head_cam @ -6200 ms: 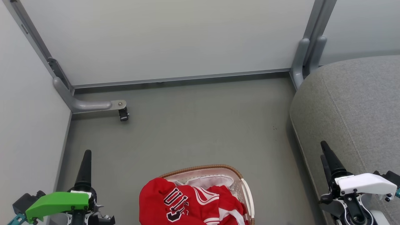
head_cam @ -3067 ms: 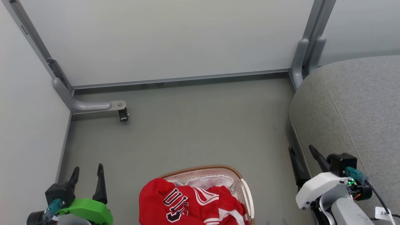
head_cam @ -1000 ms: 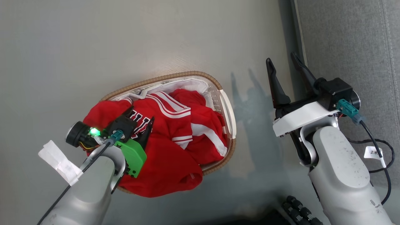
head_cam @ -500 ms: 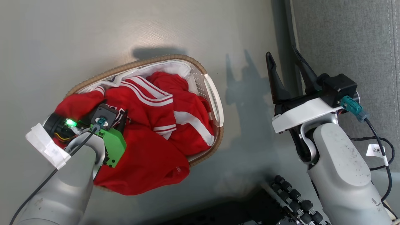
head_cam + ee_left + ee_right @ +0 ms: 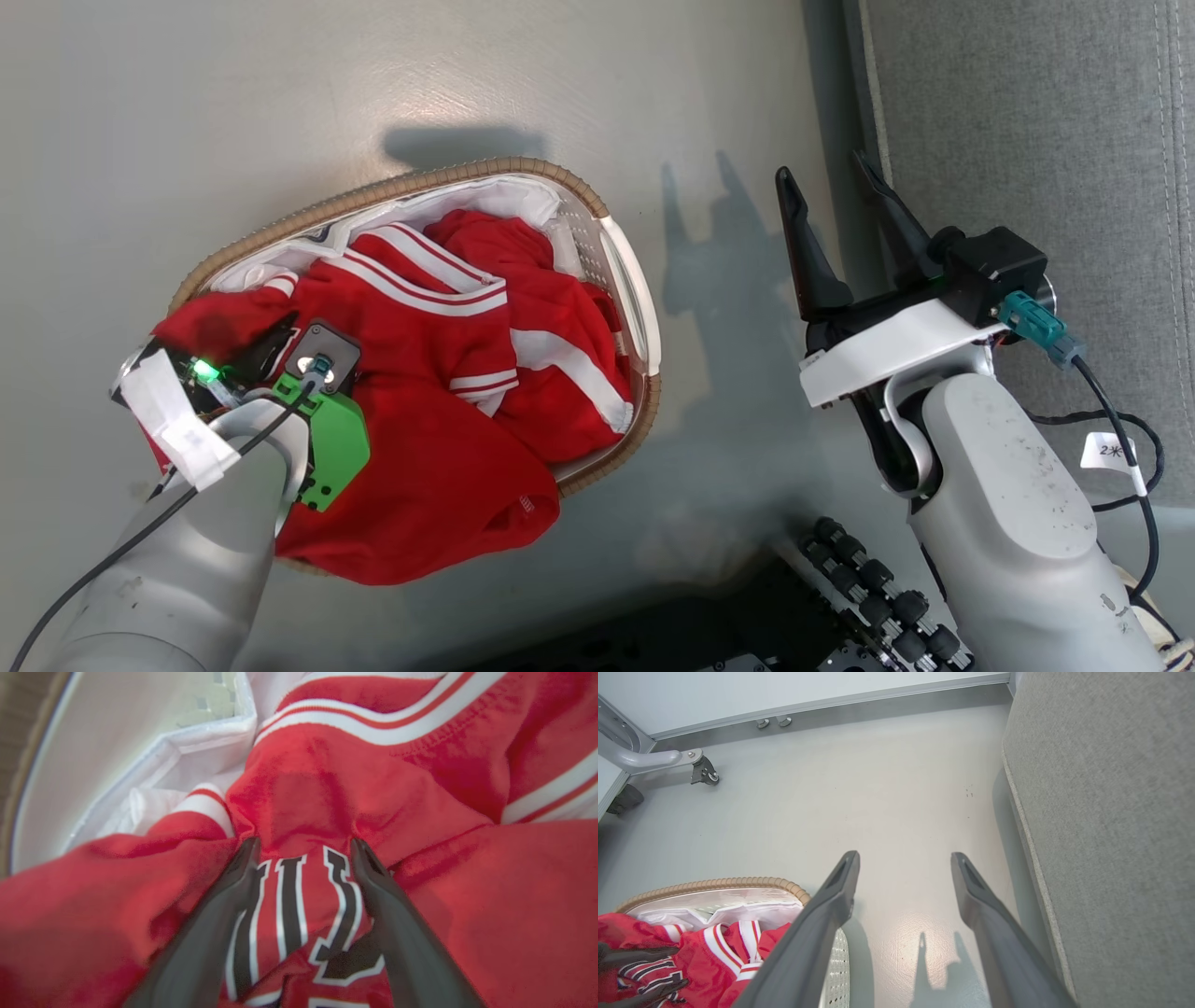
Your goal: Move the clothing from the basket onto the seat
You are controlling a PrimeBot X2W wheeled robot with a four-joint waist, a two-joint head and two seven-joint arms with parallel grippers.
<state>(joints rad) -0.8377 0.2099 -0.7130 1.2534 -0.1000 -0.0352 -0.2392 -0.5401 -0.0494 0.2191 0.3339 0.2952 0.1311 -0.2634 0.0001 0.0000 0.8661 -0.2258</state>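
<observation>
Left wrist view, left gripper (image 5: pixel 304 843) splayed, pressed into clothing (image 5: pixel 420 765)

We see a smooth grey floor (image 5: pixel 280 112) carrying the basket (image 5: pixel 448 177), with the seat (image 5: pixel 1027 112) standing apart to its right and a castored metal leg (image 5: pixel 668 758) farther off

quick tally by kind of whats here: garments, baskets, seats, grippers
red garments: 2
basket: 1
seat: 1
grippers, left gripper and right gripper: 2
total: 6
</observation>
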